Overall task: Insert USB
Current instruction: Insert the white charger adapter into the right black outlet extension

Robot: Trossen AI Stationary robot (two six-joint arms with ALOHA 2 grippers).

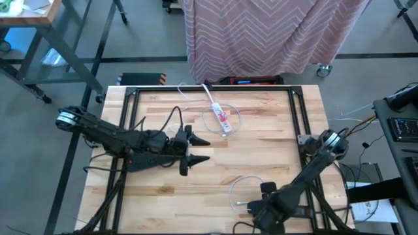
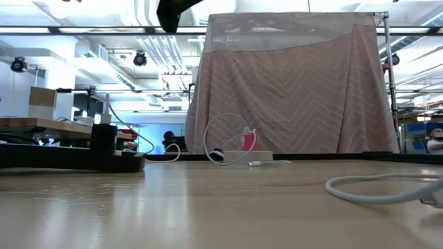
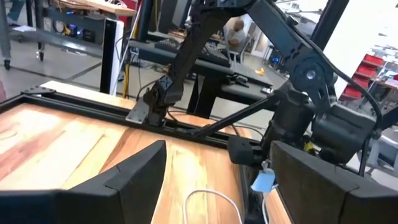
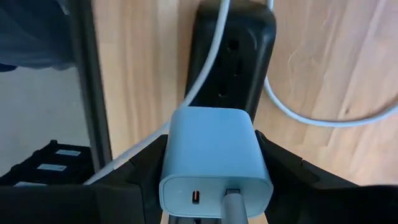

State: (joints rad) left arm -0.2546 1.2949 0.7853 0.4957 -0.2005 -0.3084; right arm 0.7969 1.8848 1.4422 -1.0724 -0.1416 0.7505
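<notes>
My right gripper (image 1: 264,203) is near the table's front edge, pointing down, and is shut on a pale blue USB charger block (image 4: 214,155). A white cable (image 4: 231,208) is plugged into one of the charger's two ports. The charger hangs over a black outlet block (image 4: 230,56) that lies flat on the wood. The cable's loop (image 1: 245,186) lies on the table beside it. My left gripper (image 1: 199,150) hovers open at the table's left-middle, pointing level toward the right arm, with nothing between its fingers. My right gripper pinches the charger block by its two opposite side faces (image 4: 173,149) between its two fingers (image 4: 144,171). The fingers come from above, pointing down. The charger is lifted clear above the black outlet block, and its port face shows toward the wrist camera.
A white power strip (image 1: 221,117) with a coiled cord lies at the table's far middle. A black strip (image 1: 145,160) lies under the left arm. Black frame rails (image 1: 299,117) run along the table's edges. A draped pink cloth (image 1: 274,32) stands beyond the far edge.
</notes>
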